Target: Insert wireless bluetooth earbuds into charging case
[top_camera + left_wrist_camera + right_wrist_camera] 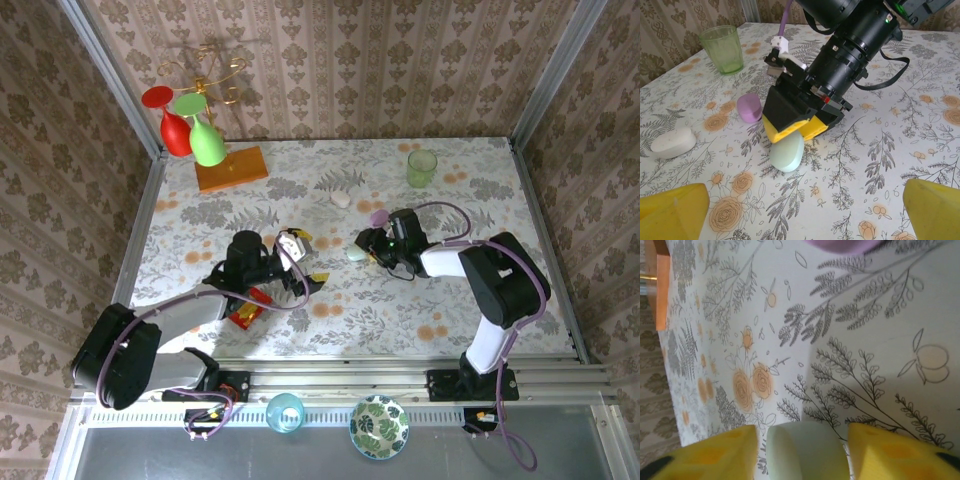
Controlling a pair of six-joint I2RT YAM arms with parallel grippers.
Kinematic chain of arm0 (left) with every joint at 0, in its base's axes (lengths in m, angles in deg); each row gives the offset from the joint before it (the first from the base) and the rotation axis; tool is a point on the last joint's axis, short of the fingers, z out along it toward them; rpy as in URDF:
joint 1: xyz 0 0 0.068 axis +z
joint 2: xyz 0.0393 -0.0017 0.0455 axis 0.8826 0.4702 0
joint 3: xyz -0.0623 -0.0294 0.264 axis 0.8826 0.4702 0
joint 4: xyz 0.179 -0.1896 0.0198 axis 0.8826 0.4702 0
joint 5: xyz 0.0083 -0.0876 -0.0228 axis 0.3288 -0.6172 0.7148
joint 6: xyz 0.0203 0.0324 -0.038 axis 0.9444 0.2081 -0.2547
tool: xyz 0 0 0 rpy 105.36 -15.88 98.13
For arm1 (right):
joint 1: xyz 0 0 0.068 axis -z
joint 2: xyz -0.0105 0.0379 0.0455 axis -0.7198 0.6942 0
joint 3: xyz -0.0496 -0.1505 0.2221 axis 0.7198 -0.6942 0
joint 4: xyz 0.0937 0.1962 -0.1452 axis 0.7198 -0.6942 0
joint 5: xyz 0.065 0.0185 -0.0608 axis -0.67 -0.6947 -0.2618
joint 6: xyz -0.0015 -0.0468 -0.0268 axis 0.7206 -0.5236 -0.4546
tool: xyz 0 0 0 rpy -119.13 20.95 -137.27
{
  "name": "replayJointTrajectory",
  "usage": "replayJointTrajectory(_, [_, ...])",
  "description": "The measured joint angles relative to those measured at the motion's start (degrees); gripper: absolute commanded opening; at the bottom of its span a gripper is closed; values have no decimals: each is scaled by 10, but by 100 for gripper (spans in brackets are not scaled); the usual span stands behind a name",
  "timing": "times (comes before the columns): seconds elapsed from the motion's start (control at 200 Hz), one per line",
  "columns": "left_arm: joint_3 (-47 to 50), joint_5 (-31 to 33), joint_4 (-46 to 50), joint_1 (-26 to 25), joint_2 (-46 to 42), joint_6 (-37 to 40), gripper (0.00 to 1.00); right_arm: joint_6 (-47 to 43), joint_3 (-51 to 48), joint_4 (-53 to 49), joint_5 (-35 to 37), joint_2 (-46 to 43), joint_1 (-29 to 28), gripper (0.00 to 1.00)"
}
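A pale green oval charging case (787,152) lies shut on the floral tablecloth. My right gripper (792,125) stands over it, open, one yellow finger (715,452) on each side and a narrow gap between each pad and the case (805,452). A purple case (749,107) and a white case (672,142) lie shut farther left in the left wrist view. My left gripper (805,210) hangs wide open and holds nothing, a short way from the green case (357,254), facing it. The earbuds are out of view.
A green glass (421,167) stands at the back right. A stand on an orange base (232,168) holds red and green wine glasses at the back left. A red packet (247,310) lies under the left arm. The two arms are close together mid-table.
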Motion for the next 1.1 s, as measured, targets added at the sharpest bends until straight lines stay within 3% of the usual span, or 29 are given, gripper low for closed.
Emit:
replayJointTrajectory(0.125, [0,14,-2,4,0,-5,100,-28,0,-46,39,-32,0,81])
replayJointTrajectory(0.27, [0,65,-10,32,-2,-31,100,-85,0,-118,104,-95,2,94])
replayJointTrajectory(0.385, [12,129,-21,64,-24,-55,100,-150,1,-170,169,-159,2,100])
replayJointTrajectory(0.605, [37,269,-19,120,-90,-71,100,-311,2,-228,322,-293,12,100])
replayJointTrajectory(0.83, [73,391,-54,186,-89,-60,100,-481,-64,-129,394,-350,91,100])
replayJointTrajectory(0.985, [99,434,-102,230,-21,-57,100,-527,-146,-22,372,-297,158,100])
replayJointTrajectory(1.1, [109,438,-135,258,27,-59,100,-532,-177,49,346,-244,172,100])
